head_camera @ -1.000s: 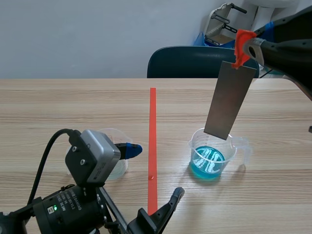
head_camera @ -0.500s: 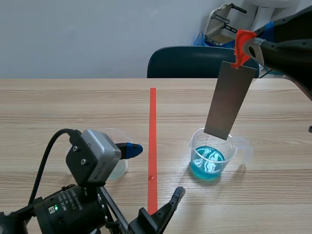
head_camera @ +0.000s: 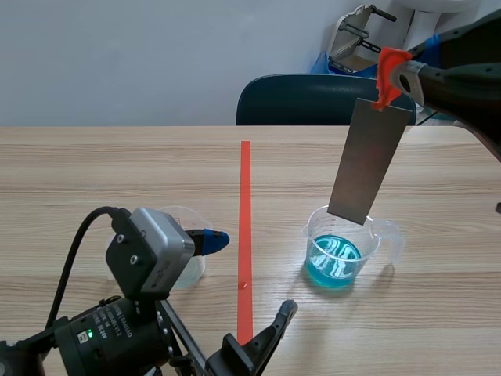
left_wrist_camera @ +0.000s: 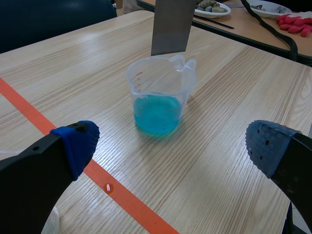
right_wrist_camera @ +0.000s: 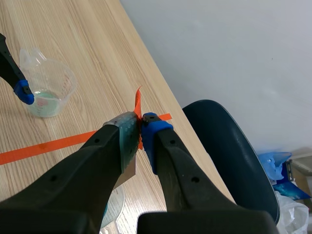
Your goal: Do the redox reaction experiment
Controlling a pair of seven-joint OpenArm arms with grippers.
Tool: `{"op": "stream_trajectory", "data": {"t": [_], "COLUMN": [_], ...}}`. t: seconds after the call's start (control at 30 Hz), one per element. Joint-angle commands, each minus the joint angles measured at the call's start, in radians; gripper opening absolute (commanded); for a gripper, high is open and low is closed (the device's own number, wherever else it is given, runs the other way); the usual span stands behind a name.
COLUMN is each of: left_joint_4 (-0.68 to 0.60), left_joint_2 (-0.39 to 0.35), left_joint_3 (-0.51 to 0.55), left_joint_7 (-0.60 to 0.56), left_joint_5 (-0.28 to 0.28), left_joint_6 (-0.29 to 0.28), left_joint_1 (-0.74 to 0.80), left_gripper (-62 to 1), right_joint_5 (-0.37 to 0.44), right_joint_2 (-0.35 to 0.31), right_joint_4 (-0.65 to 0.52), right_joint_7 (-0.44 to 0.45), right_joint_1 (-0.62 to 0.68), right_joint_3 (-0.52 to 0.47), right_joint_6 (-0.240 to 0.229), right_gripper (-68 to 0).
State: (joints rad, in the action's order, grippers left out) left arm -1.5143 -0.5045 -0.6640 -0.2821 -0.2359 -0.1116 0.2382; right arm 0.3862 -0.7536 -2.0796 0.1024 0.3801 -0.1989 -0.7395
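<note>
A grey metal sheet (head_camera: 366,160) hangs tilted with its lower edge just above a clear beaker of blue liquid (head_camera: 338,252). My right gripper (head_camera: 389,76) is shut on the orange-tabbed top of the sheet (right_wrist_camera: 127,146), high over the table's right side. In the left wrist view the blue beaker (left_wrist_camera: 159,95) stands ahead of my left gripper (left_wrist_camera: 170,151), with the sheet (left_wrist_camera: 171,27) over its rim. The left gripper (head_camera: 248,276) is open, low near the front edge, and holds nothing. A second clear beaker (right_wrist_camera: 48,87) with pale liquid sits by its left finger.
An orange tape line (head_camera: 245,219) runs down the middle of the wooden table. A dark blue chair (head_camera: 309,99) stands behind the far edge. The second beaker (head_camera: 188,254) is partly hidden by the left wrist camera. Another table with dishes (left_wrist_camera: 214,9) lies beyond.
</note>
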Motion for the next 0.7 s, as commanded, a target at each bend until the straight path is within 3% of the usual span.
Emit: {"op": "stream_trajectory", "data": {"t": [0.0, 0.47, 0.67], "left_joint_4": [-0.013, -0.013, -0.013], "left_joint_2": [0.005, 0.005, 0.005], "left_joint_3": [0.003, 0.003, 0.003], "left_joint_7": [-0.018, -0.036, -0.036], "left_joint_5": [-0.006, -0.006, -0.006], "left_joint_6": [-0.003, -0.003, -0.003], "left_joint_1": [-0.003, -0.003, -0.003], "left_gripper": [1.4, 1.4, 1.4], "right_joint_5": [0.011, -0.019, -0.105], "right_joint_2": [-0.002, 0.0, 0.0], "right_joint_4": [-0.016, -0.006, 0.037], "right_joint_7": [0.008, 0.019, 0.087], "right_joint_1": [-0.009, -0.008, -0.009], "right_joint_3": [-0.011, -0.004, 0.041], "right_joint_6": [-0.006, -0.006, -0.006], "right_gripper": [-66.7, -66.7, -66.7]}}
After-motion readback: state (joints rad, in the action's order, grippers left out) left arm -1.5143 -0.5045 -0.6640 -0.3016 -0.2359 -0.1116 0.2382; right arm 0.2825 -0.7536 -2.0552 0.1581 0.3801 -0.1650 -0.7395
